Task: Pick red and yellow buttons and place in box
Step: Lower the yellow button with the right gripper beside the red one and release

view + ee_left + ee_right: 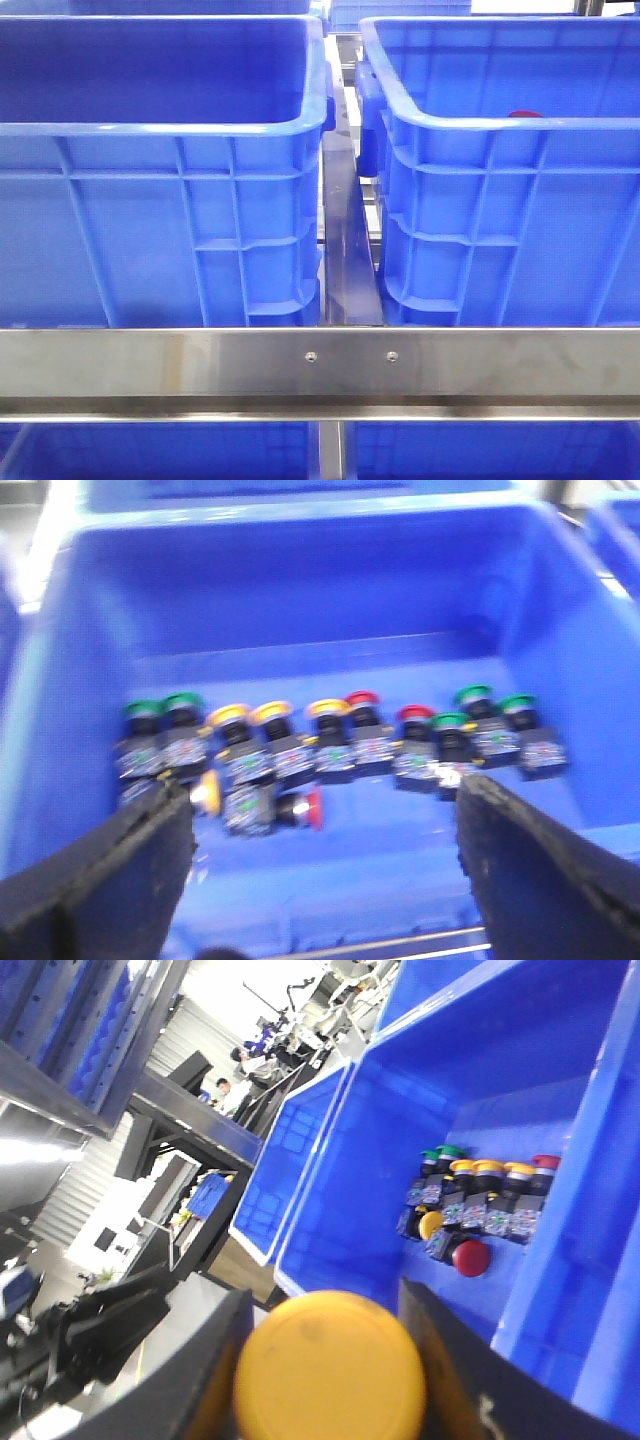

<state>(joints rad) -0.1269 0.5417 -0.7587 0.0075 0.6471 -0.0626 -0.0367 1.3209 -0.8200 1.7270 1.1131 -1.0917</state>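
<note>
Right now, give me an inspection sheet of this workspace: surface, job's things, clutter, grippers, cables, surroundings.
Surface: a brushed steel rack rail runs across in front of the crates.
Job's things: two big blue ribbed plastic crates, left crate and right crate, stand side by side with a gap between. A yellow round-capped push button sits between the right gripper's fingers. More red, yellow and green capped buttons lie in a row on a crate floor.
Clutter: two buttons lie tipped in front of the row.
Grippers: left gripper open above the buttons; right gripper shut on the yellow button.
Cables: nothing seen.
Surroundings: dark benches and shelving beyond the crates.
</note>
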